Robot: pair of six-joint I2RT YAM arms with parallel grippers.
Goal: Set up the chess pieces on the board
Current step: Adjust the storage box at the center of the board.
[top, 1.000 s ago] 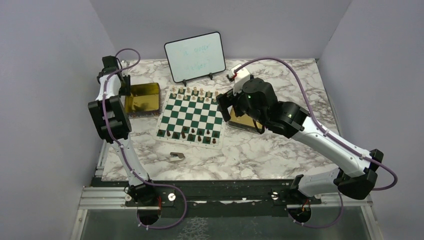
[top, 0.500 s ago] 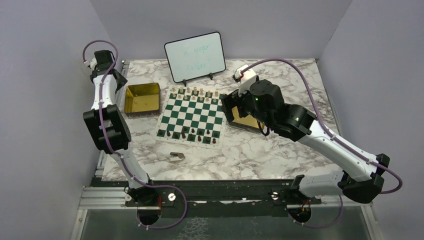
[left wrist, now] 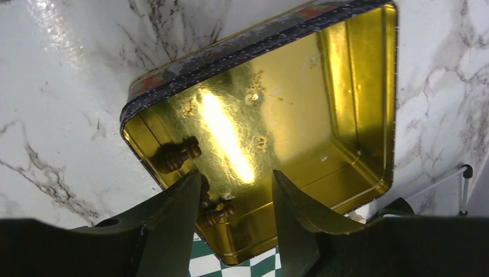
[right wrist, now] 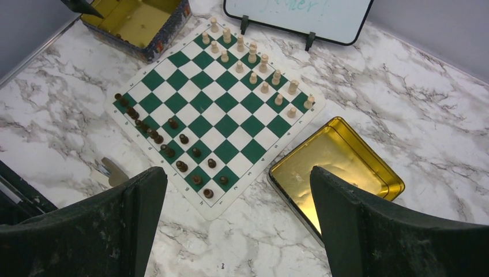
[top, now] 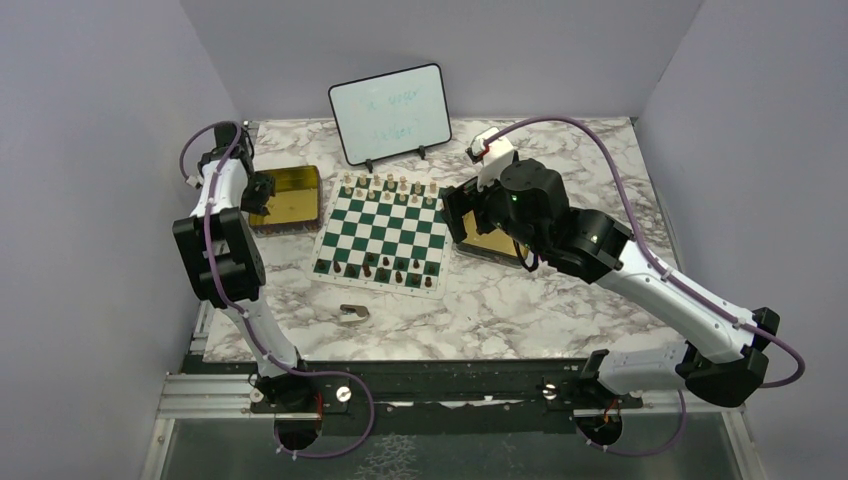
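Note:
The green and white board lies at mid-table. Light chess pieces line its far rows and dark chess pieces its near rows. My left gripper hovers over the left gold tin. It is open with nothing between its fingers. Three dark pieces lie in that tin, one above the left finger and two beside it. My right gripper hangs wide open and empty above the marble, between the board and the right gold tin.
A white whiteboard stands behind the board. A brownish-grey scrap lies on the marble in front of the board. The right tin shows no pieces inside. Walls close in the left, back and right sides.
My left arm swung out to the back left corner, then came back over the left tin. The right arm shifted slightly right early on and has held still since.

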